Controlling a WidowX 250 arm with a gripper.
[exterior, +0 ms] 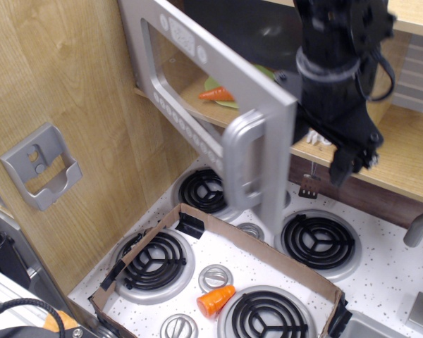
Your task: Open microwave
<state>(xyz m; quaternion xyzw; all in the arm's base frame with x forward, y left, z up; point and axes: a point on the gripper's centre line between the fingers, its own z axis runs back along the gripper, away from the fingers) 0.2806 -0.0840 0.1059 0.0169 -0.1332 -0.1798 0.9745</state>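
The silver-grey microwave (197,63) is mounted above the stove. Its door has swung well outward on its left hinge. The chunky grey handle (243,165) on the door's free edge now points toward me, with the row of white buttons (187,127) seen edge-on. Inside, an orange carrot (215,94) lies on a green plate (229,98). My black gripper (354,165) hangs just right of and behind the door's free edge. Its fingers point down, slightly apart, and hold nothing.
Below is a white stovetop with black coil burners (317,241) and a cardboard frame (268,257) around the front ones. A small orange piece (217,301) lies there. A grey wall holder (41,165) is on the left, a wooden shelf (402,165) on the right, and a faucet (419,229) at far right.
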